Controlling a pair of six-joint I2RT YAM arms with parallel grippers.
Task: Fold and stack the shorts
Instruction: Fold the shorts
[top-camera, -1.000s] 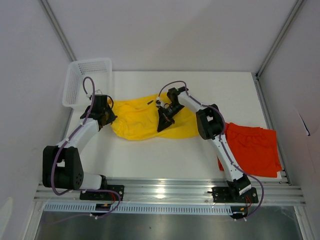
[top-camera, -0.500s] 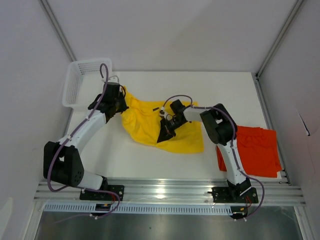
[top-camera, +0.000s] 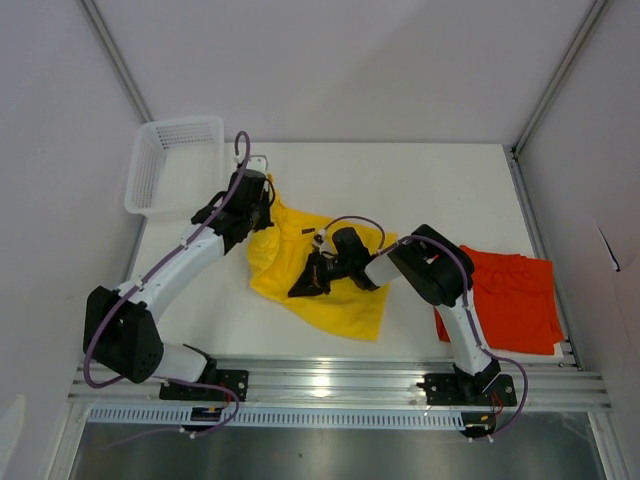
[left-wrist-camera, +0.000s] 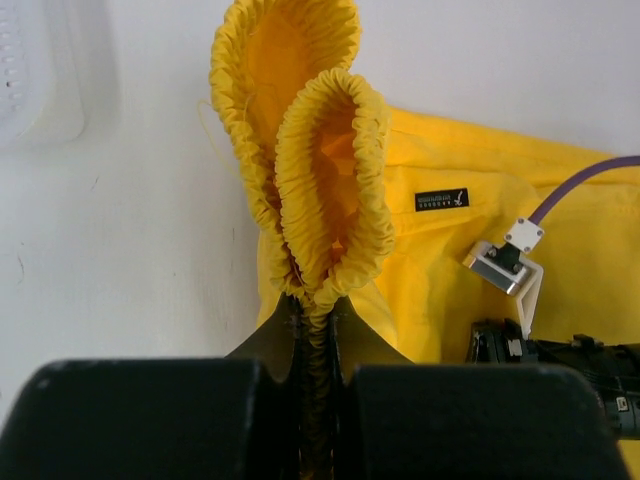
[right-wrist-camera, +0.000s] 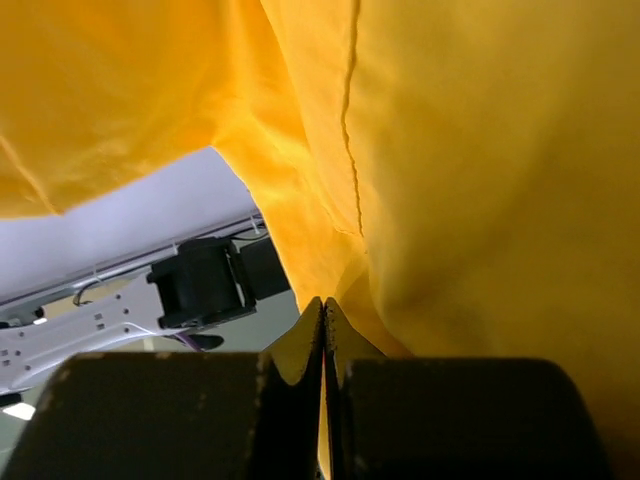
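The yellow shorts (top-camera: 330, 290) lie mostly spread on the middle of the table, with their left end lifted by my left gripper. My left gripper (top-camera: 262, 205) is shut on their gathered elastic waistband (left-wrist-camera: 320, 180), which loops up in two folds above the jaws (left-wrist-camera: 315, 305). A small black logo (left-wrist-camera: 441, 200) shows on the fabric beyond. My right gripper (top-camera: 300, 288) is shut on a thin edge of the same yellow shorts (right-wrist-camera: 480, 150), with the cloth lying beyond its fingers (right-wrist-camera: 322, 305). The orange-red shorts (top-camera: 510, 300) lie flat at the right near edge, partly under the right arm.
A white mesh basket (top-camera: 175, 165) stands at the far left corner, just left of the left arm. Grey walls and metal posts close in the table. The aluminium rail (top-camera: 340, 385) with both arm bases runs along the near edge.
My left gripper has carried the waistband to the right and away from the bases. My right gripper has pulled its edge nearer and to the left. The yellow shorts have turned with them, and their left end has lifted.
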